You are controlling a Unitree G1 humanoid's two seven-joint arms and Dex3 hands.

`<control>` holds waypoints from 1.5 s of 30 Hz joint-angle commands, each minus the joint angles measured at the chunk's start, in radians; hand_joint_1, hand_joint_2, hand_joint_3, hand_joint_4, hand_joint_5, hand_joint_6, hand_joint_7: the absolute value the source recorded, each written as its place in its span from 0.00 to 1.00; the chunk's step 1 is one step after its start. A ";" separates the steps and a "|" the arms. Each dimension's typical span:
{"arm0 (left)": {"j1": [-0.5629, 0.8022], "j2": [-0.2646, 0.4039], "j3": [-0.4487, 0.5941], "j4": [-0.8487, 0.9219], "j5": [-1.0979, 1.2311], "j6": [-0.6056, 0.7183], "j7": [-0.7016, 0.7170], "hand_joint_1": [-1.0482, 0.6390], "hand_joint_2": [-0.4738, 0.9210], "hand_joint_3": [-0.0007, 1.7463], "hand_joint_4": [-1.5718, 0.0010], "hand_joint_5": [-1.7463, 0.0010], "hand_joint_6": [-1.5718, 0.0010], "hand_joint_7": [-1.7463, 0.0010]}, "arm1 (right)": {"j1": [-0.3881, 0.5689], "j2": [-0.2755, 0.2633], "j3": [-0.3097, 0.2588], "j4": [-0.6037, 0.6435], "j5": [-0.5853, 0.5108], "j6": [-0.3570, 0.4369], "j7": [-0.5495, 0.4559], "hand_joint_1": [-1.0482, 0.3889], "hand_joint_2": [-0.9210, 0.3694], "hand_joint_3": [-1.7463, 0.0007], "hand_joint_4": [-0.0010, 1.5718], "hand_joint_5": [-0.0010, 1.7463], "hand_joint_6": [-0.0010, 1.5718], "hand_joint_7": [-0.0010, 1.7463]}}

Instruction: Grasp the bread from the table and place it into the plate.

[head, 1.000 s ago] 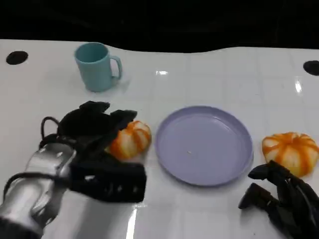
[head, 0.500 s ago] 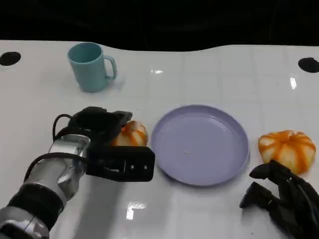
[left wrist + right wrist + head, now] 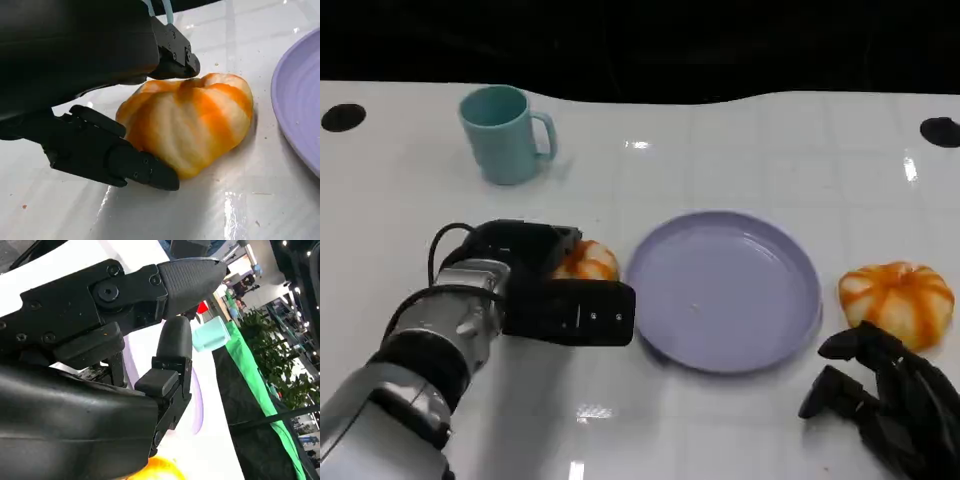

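From the head view, the left robot hand lies over the near-left orange-and-white striped bread roll, which sits on the glossy white desk just left of the round lilac plate; a narrow strip of desk separates roll and plate rim. A second striped orange roll rests right of the plate, near the desk's right side, with the right robot hand just near of it, fingers loosely apart and holding nothing. A light blue mug stands far left, well apart, with open desk between it and the plate.

From the left wrist view, black fingers bracket the roll on two sides, touching it as it rests on the desk; the plate edge curves just beside.

From the right wrist view, the right robot hand's fingers stand spread, with the mug beyond.
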 commanded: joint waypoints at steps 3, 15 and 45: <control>-0.011 0.019 -0.002 0.041 -0.029 -0.052 0.021 0.36 1.00 0.04 0.78 0.88 0.74 0.96 | 0.013 -0.006 -0.004 -0.014 0.006 0.017 -0.019 0.35 0.00 0.89 0.43 0.86 0.41 0.66; 0.001 0.027 0.004 0.074 -0.050 -0.115 0.185 0.45 1.00 0.08 0.55 0.07 0.24 0.92 | 0.011 -0.016 -0.001 -0.015 0.003 0.017 -0.009 0.34 0.00 0.87 0.42 0.88 0.39 0.68; 0.021 0.080 0.096 -0.030 -0.128 -0.206 0.418 0.54 0.79 0.53 0.47 0.00 0.64 0.00 | 0.002 -0.017 -0.011 0.013 0.006 0.004 0.002 0.36 0.00 0.88 0.44 0.85 0.40 0.66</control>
